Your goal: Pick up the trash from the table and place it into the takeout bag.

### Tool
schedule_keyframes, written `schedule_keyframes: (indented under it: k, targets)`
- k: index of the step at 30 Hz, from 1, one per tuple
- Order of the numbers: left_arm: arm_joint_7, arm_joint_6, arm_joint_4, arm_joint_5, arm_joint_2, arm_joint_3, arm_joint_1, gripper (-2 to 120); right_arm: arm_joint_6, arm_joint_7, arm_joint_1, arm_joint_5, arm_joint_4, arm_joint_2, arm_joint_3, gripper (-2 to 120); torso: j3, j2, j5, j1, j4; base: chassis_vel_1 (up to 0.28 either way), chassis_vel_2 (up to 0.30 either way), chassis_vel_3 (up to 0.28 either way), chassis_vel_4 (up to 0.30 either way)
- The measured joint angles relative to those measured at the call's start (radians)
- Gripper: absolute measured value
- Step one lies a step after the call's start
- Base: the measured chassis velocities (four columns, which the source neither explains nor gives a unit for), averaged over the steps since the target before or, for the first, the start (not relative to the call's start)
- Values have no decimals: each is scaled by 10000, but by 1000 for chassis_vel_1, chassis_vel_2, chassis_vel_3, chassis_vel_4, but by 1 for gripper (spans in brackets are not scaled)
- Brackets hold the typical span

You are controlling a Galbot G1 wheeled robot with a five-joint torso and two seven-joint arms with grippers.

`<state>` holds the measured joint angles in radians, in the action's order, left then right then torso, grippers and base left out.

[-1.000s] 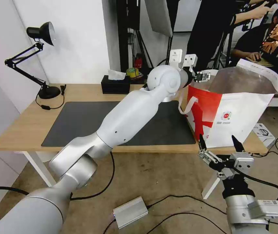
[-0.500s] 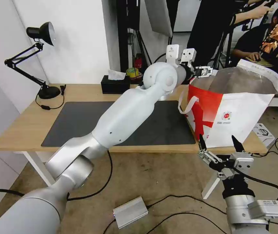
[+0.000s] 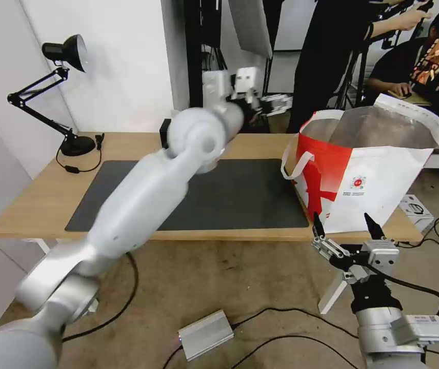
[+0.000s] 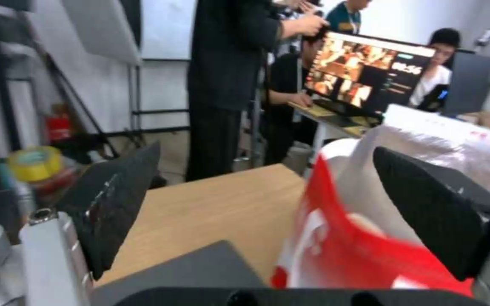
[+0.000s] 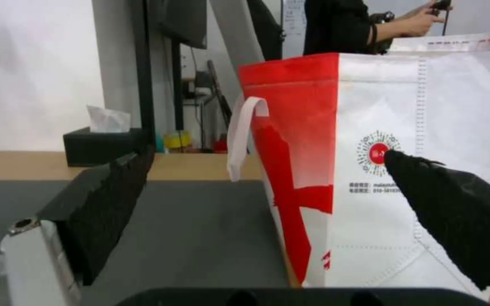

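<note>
The red-and-white takeout bag (image 3: 373,174) stands open on the right end of the light-wood table (image 3: 127,146), its foil lining showing. The trash is out of view. My left gripper (image 3: 276,102) is raised above the table's back edge, left of the bag, and is blurred. In the left wrist view the left gripper (image 4: 268,178) is open with nothing between its fingers, and the bag (image 4: 370,238) is close ahead. My right gripper (image 3: 343,225) is held open and unladen above table height at the table's front edge, in front of the bag (image 5: 415,170).
A dark grey mat (image 3: 250,200) covers the table's middle. A black tissue box (image 5: 103,144) sits at the back edge, and a black desk lamp (image 3: 60,92) at the far left. A silver box (image 3: 205,334) and cables lie on the floor. People work behind the table.
My left arm has swung left and up, carrying its gripper from over the bag's rim to above the table's back edge. The right arm has not moved.
</note>
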<state>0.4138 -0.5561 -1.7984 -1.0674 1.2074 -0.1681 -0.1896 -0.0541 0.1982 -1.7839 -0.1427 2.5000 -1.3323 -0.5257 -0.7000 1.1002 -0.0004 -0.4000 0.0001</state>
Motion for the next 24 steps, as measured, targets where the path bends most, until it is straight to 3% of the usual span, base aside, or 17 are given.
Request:
schedule_keyframes:
  k: [6,10,11,15,17,19,20,21,24]
  targets:
    - [-19,46,-1022,274,-807,586,-907,100,-11,-3,4,-3,0,58,1,100,1,0,2,0,-2,0,0,0,0]
    - [-223,302,-2072,840,-1892,1662,-2546,100,-15,-6,5,-7,0,107,-1,100,0,0,2,0,-2,0,0,0,0]
    - [-223,302,-2072,840,-1892,1662,-2546,100,-15,-6,5,-7,0,107,-1,100,0,0,2,0,-2,0,0,0,0]
    - [-439,775,-3287,1406,-3108,3172,-4770,100,-21,-32,6,-4,-1,87,41,100,1,0,1,1,4,0,0,0,0]
    - [-514,938,-3540,1635,-3320,3538,-5321,100,-23,-42,8,-3,-1,86,55,100,0,0,-3,1,1,0,0,0,0]
    - [-767,1181,-4287,2151,-3640,4804,-6832,100,-29,-65,29,0,-1,89,86,100,2,0,5,1,0,0,0,0,0]
    - [-898,1290,-4542,2397,-3676,5306,-7468,100,-33,-74,34,2,-1,97,113,100,1,0,2,1,1,0,0,0,0]
    - [-898,1290,-4542,2397,-3676,5306,-7468,100,-33,-74,34,2,-1,97,113,100,1,0,2,1,1,0,0,0,0]
    - [-1759,2111,-5182,3781,-3328,7098,-9906,100,-36,-85,27,17,-1,100,190,100,2,0,4,1,-1,0,0,0,0]
